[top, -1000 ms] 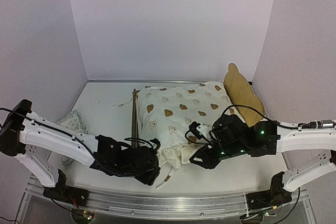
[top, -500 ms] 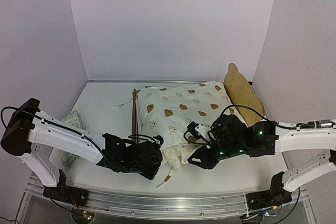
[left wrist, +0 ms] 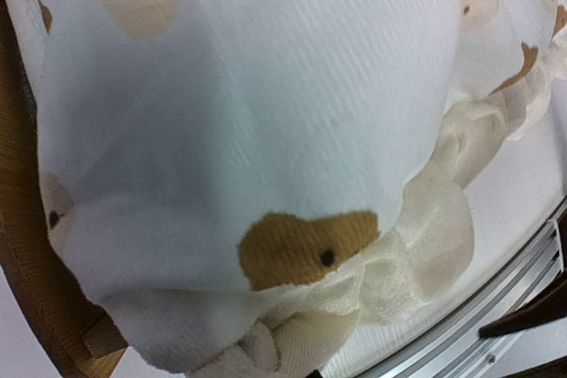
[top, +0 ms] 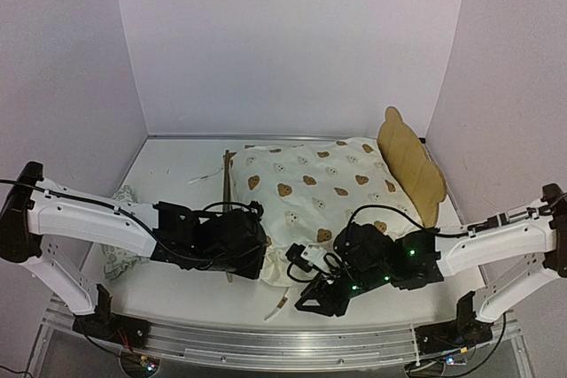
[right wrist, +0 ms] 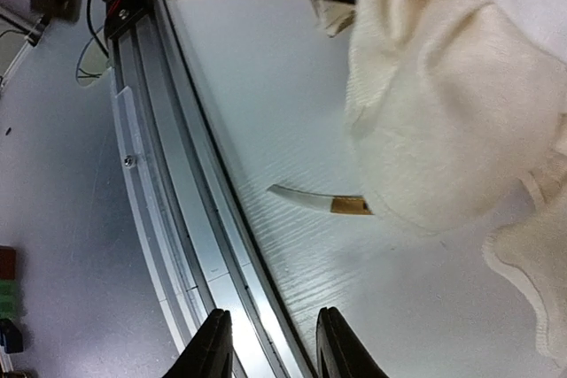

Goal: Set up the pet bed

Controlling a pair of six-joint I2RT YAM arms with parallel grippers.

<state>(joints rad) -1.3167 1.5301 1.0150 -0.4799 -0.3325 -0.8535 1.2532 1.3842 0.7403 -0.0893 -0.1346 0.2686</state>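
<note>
The pet bed stands at mid-table, its plywood bear-ear headboard (top: pixel 412 164) upright on the right and its thin footboard (top: pixel 227 190) on the left. A cream bear-print cover (top: pixel 306 185) lies puffed over it and hides the base. My left gripper (top: pixel 255 252) is at the cover's near-left corner, shut, with the ruffle (left wrist: pixel 306 338) bunched at its jaws; its fingers do not show in the left wrist view. My right gripper (top: pixel 312 300) (right wrist: pixel 275 347) hangs open over the table's front edge, holding nothing.
A loose tie with a brown tip (right wrist: pixel 323 201) (top: pixel 276 305) lies on the table in front of the cover. A lacy pillow (top: pixel 124 199) sits at the left, partly behind the left arm. The aluminium rail (top: pixel 292 338) runs along the front; walls close in the sides and back.
My left gripper moved in to the cover's near-left corner and shut on the ruffle. The right arm drew back from the cover toward the front edge, still open.
</note>
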